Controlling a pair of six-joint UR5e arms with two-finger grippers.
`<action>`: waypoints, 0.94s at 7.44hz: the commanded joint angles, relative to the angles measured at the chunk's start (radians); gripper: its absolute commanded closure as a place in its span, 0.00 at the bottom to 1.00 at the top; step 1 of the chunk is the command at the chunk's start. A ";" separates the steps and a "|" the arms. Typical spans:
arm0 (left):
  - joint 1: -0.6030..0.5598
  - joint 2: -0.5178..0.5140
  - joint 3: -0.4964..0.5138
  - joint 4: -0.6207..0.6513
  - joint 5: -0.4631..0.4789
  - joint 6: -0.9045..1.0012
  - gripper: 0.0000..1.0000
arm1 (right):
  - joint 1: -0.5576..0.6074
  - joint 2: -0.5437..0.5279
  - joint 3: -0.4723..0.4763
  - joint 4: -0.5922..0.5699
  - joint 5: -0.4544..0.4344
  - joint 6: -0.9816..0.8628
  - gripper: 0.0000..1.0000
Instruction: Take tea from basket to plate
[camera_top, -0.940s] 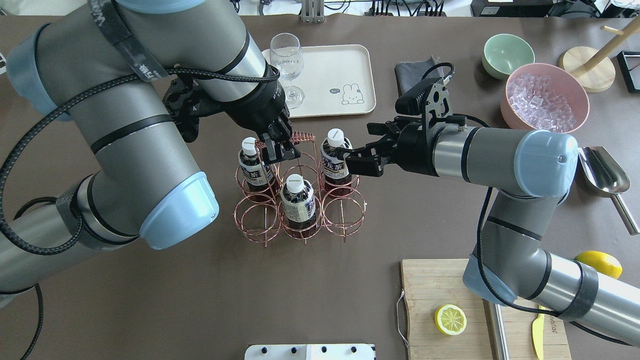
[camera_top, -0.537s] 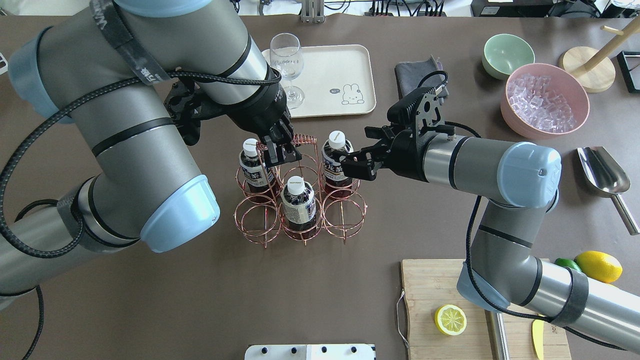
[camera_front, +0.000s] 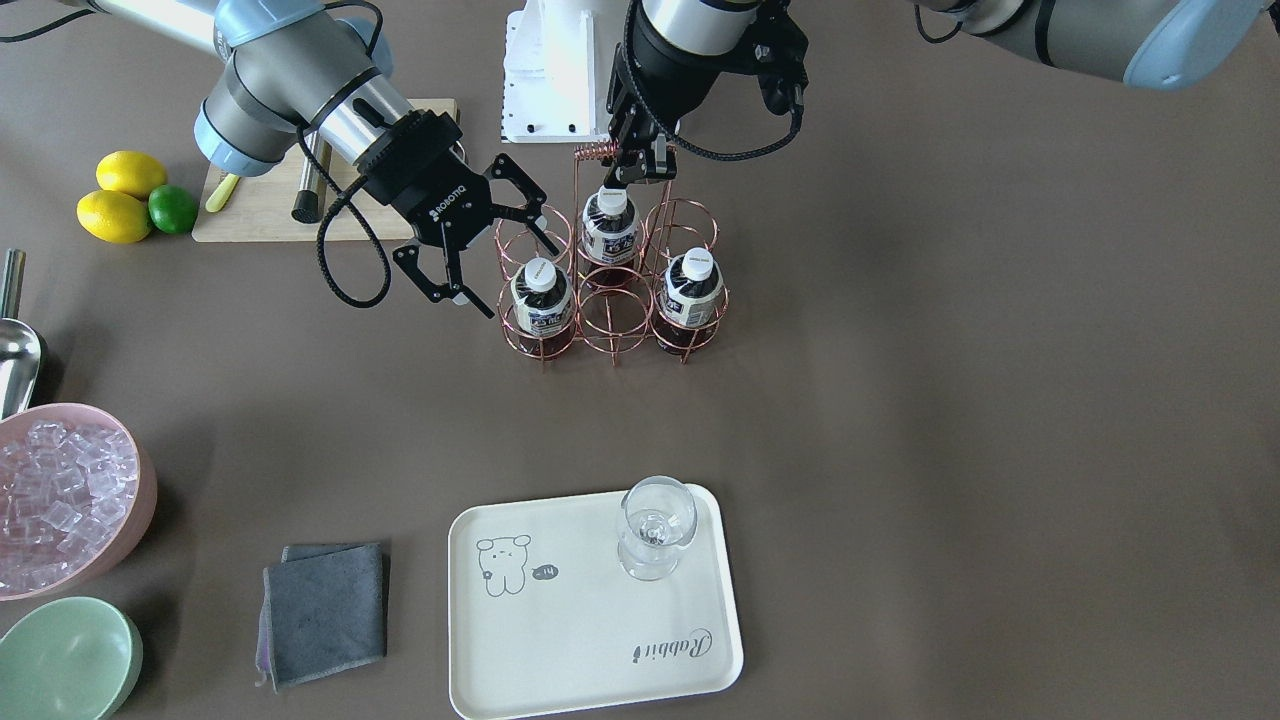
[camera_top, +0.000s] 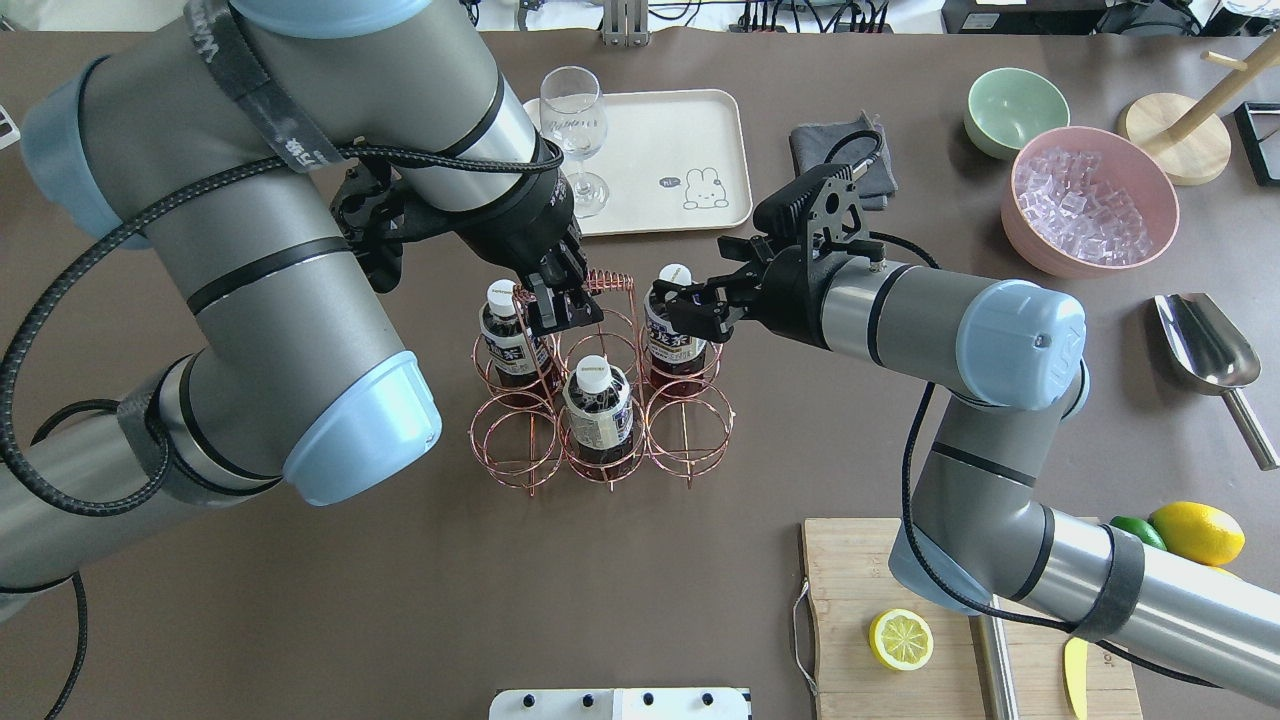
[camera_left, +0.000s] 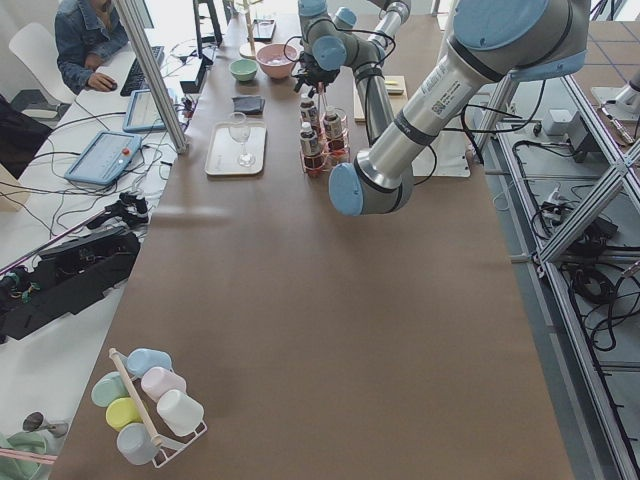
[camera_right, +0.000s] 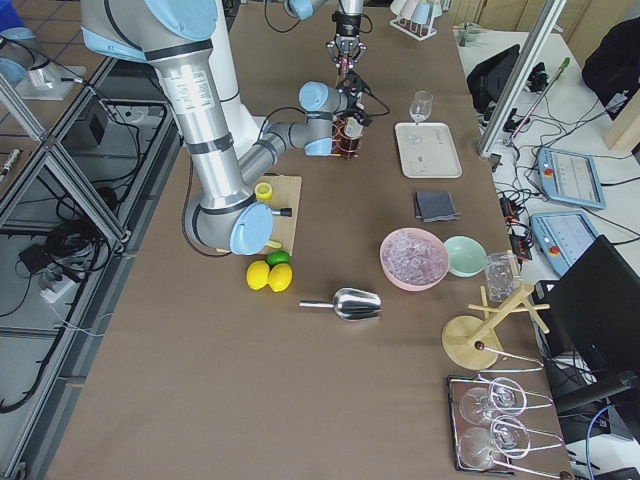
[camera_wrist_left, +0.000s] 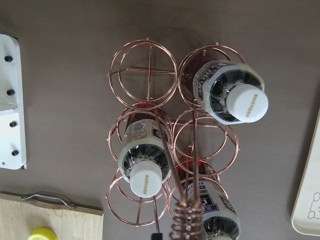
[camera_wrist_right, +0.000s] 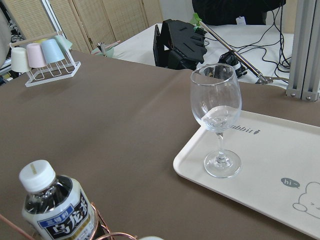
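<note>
The copper wire basket (camera_top: 600, 400) stands mid-table with three tea bottles in its cells (camera_top: 505, 335) (camera_top: 597, 405) (camera_top: 678, 335). It also shows in the front view (camera_front: 612, 310) and in the left wrist view (camera_wrist_left: 145, 65). My left gripper (camera_top: 562, 305) is shut on the basket's coiled top handle. My right gripper (camera_top: 672, 305) is open, its fingertips on either side of the top of the far-right bottle (camera_front: 543, 305). The cream plate (camera_top: 700, 130) lies beyond the basket and also shows in the right wrist view (camera_wrist_right: 270, 175). A stemmed glass (camera_top: 575, 130) stands on it.
A grey cloth (camera_top: 835, 150), a green bowl (camera_top: 1015, 110) and a pink bowl of ice (camera_top: 1090, 200) lie to the right. A metal scoop (camera_top: 1210, 350), a cutting board (camera_top: 870, 580) with a lemon half (camera_top: 900, 638) and whole lemons (camera_top: 1200, 530) lie nearer.
My right gripper has moved left and slightly away from me, up to the far-right bottle, still open. My left gripper has stayed shut on the handle.
</note>
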 joint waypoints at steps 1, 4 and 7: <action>0.006 0.000 0.002 0.000 0.001 0.000 1.00 | -0.002 0.025 -0.007 -0.029 -0.005 0.003 0.11; 0.006 0.000 0.002 0.000 0.001 0.000 1.00 | -0.022 0.025 0.001 -0.028 -0.005 0.009 0.20; 0.006 0.000 0.004 0.000 0.001 0.002 1.00 | -0.035 0.009 0.019 -0.025 -0.004 0.007 0.37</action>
